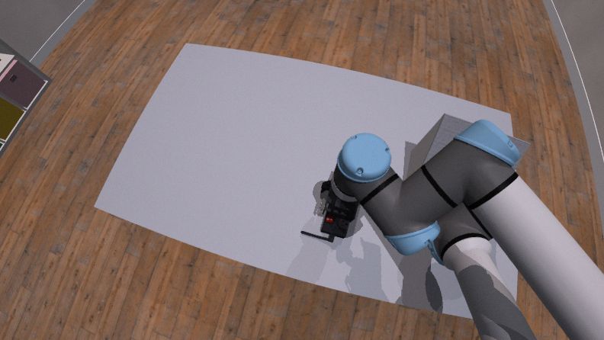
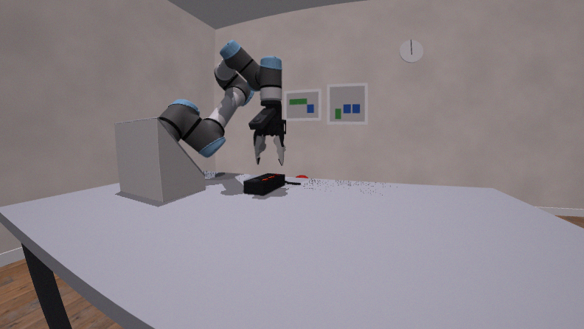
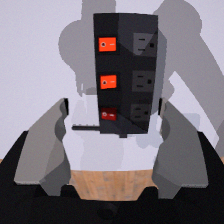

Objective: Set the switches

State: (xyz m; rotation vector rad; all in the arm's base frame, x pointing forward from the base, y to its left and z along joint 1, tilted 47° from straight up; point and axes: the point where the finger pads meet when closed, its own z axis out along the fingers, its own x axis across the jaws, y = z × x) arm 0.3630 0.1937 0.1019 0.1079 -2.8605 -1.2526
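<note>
The black power strip (image 3: pixel 126 74) lies right way up on the grey table, near its edge. It also shows in the overhead view (image 1: pixel 335 219) and the side view (image 2: pixel 264 183). Its cable (image 3: pixel 86 128) leaves the near end. The far switch (image 3: pixel 107 44) and the middle switch (image 3: pixel 108 81) glow bright red. The switch nearest the cable (image 3: pixel 108 115) is dark red. My gripper (image 3: pixel 113 99) is open and empty. It hangs well above the cable end of the strip, clear of it in the side view (image 2: pixel 268 157).
The arm's grey base block (image 2: pixel 155 159) stands on the table beside the strip. A small red object (image 2: pixel 301 176) lies beyond the strip. The table edge and wooden floor (image 3: pixel 110 184) are just below the strip's cable end.
</note>
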